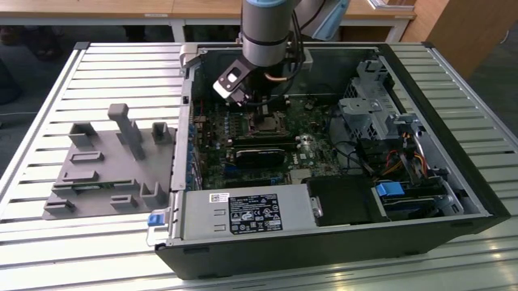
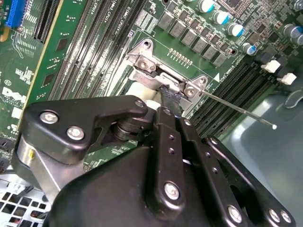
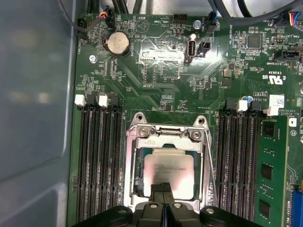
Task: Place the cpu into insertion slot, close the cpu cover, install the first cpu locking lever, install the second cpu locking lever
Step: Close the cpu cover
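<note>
Gripper [image 3: 162, 186] at the edge of the seated cpu [image 3: 168, 170], fingers together.

In the first wrist view the cpu lies flat in the insertion slot [image 3: 138, 165]. Its pale face shows through the window of the cpu cover [image 3: 165, 137], which lies down around it. The gripper has its two fingers closed against each other with nothing between them, and their dark tip overlaps the middle of one cpu edge. In the second wrist view the fingertips [image 2: 169, 94] meet the cover's edge beside a screwed corner. A thin lever rod [image 2: 236, 109] runs out from that corner over the black memory slots [image 2: 232, 85]. In the exterior view the arm [image 1: 265, 30] stands over the motherboard [image 1: 212, 130] inside the open computer case [image 1: 324, 248].
</note>
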